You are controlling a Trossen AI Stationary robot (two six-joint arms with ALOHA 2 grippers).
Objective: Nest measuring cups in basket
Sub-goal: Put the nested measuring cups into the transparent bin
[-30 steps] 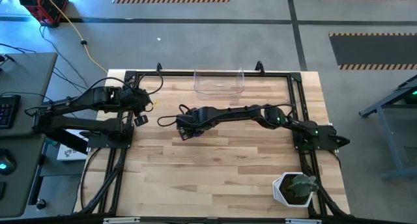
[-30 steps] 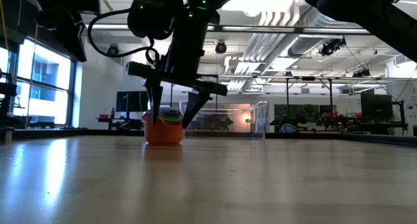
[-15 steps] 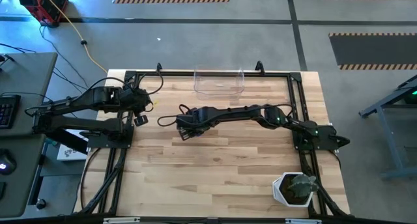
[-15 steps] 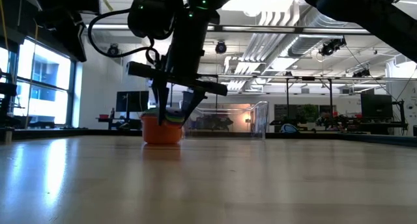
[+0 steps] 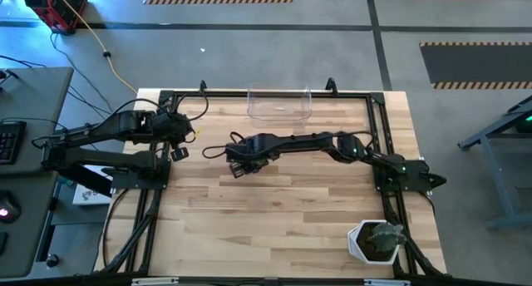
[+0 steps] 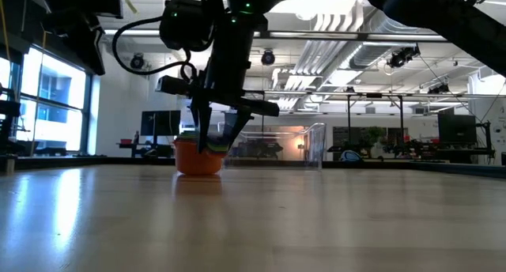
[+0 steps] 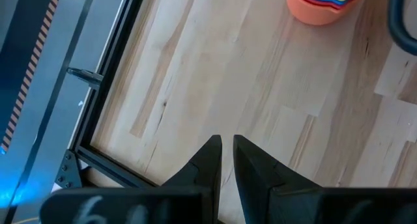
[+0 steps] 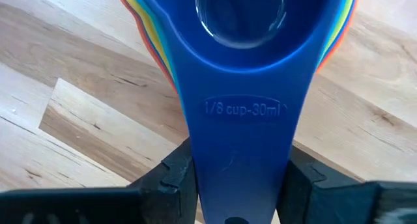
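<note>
Right end effector (image 6: pixel 212 139) pinching blue handle of nested measuring cups (image 8: pixel 242 48) mid-table, whole stack still resting on table, basket (image 5: pixel 279 105) at far edge. Left end effector (image 7: pixel 223 154) parked at left edge, fingers together.

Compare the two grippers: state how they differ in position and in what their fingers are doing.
The right gripper reaches to the table's middle, fingers shut on the blue plastic measuring cup's handle atop the nested stack; the left gripper hangs near the table's left edge, fingers nearly together, holding nothing. Both have two dark fingers.
</note>
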